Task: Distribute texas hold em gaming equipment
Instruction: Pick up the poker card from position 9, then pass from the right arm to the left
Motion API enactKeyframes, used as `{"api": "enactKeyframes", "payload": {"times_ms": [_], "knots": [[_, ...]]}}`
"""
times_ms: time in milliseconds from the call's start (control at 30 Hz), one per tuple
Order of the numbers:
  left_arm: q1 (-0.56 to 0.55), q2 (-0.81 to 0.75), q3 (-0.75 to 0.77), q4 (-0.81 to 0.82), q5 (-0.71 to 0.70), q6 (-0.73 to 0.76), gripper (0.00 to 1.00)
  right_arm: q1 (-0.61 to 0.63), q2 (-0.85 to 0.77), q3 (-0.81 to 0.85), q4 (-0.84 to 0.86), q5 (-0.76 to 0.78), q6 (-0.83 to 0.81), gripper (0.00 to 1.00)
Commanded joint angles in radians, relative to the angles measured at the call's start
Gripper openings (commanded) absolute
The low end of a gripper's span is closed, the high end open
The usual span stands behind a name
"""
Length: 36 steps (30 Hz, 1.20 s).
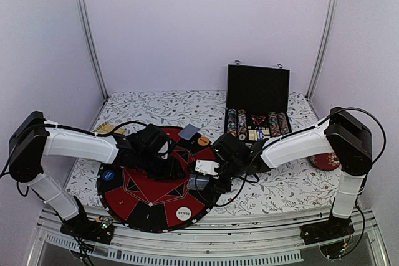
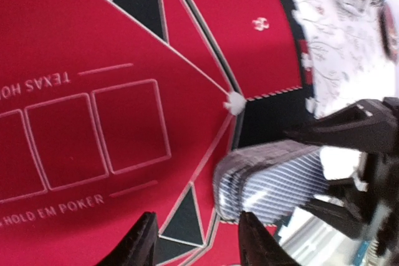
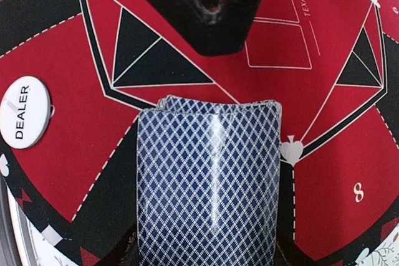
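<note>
Closest to me on the round mat (image 1: 134, 194) is the white DEALER disc (image 1: 183, 213), lying flat near the mat's front edge.

Just past it, my right end effector (image 1: 206, 175) is pinching the deck of cards (image 3: 209, 185), blue backs up. The deck is held over the right side of the mat and looks a little bent, with the card edges not quite lined up.

Next comes my left end effector (image 2: 196, 241). Its fingers are spread apart with nothing between them, and it is very near the deck.

Over on the left of the mat is a small blue disc (image 1: 108, 175). Farther back are an orange disc (image 1: 203, 141) and one card (image 1: 189, 132) lying face down. Behind the mat, on the worktop (image 1: 280, 185), an open black case (image 1: 257, 88) holds rows of chips (image 1: 255, 123).

Here is what worries me. The deck is a loose pile, so if the squeeze is soft or crooked, I think cards could slide out and spill. The two end effectors are so close that they could bump. And if the left one reaches for the top card, it might drag two or three along.
</note>
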Motion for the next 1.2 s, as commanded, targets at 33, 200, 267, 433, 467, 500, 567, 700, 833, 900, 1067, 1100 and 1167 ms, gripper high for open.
{"api": "enactKeyframes", "payload": {"times_ms": [33, 200, 267, 433, 467, 500, 567, 700, 833, 900, 1067, 1100, 1167], "knots": [[0.015, -0.118, -0.116, 0.265, 0.109, -0.015, 0.57, 0.015, -0.078, -0.034, -0.025, 0.057, -0.032, 0.51], [0.021, -0.195, -0.236, 0.52, 0.175, -0.029, 0.72, 0.023, -0.131, -0.031, -0.024, 0.041, -0.054, 0.51], [0.021, -0.199, -0.255, 0.563, 0.191, -0.023, 0.78, 0.028, -0.154, -0.03, -0.02, 0.024, -0.062, 0.51], [0.011, -0.174, -0.25, 0.583, 0.229, 0.007, 0.88, 0.049, -0.2, -0.025, -0.017, -0.009, -0.085, 0.51], [0.009, -0.177, -0.251, 0.586, 0.226, 0.013, 0.88, 0.051, -0.208, -0.024, -0.016, -0.015, -0.086, 0.51], [0.008, -0.184, -0.258, 0.596, 0.219, 0.018, 0.88, 0.052, -0.216, -0.024, -0.014, -0.02, -0.086, 0.51], [0.004, -0.201, -0.275, 0.629, 0.219, 0.024, 0.86, 0.053, -0.229, -0.019, -0.014, -0.025, -0.084, 0.51], [-0.004, -0.201, -0.28, 0.649, 0.233, 0.032, 0.8, 0.059, -0.239, -0.004, -0.024, -0.032, -0.084, 0.51], [-0.017, -0.168, -0.269, 0.652, 0.258, 0.033, 0.71, 0.068, -0.244, 0.002, -0.021, -0.02, -0.095, 0.5], [-0.022, -0.162, -0.267, 0.669, 0.27, 0.034, 0.7, 0.068, -0.244, 0.005, -0.023, -0.021, -0.098, 0.5], [-0.034, -0.145, -0.26, 0.662, 0.254, 0.047, 0.7, 0.07, -0.256, 0.014, -0.024, -0.03, -0.095, 0.5], [-0.035, -0.139, -0.258, 0.653, 0.252, 0.048, 0.69, 0.07, -0.262, 0.014, -0.022, -0.037, -0.095, 0.5], [-0.034, -0.129, -0.257, 0.657, 0.258, 0.048, 0.62, 0.07, -0.274, 0.009, -0.013, -0.05, -0.096, 0.5]]}}
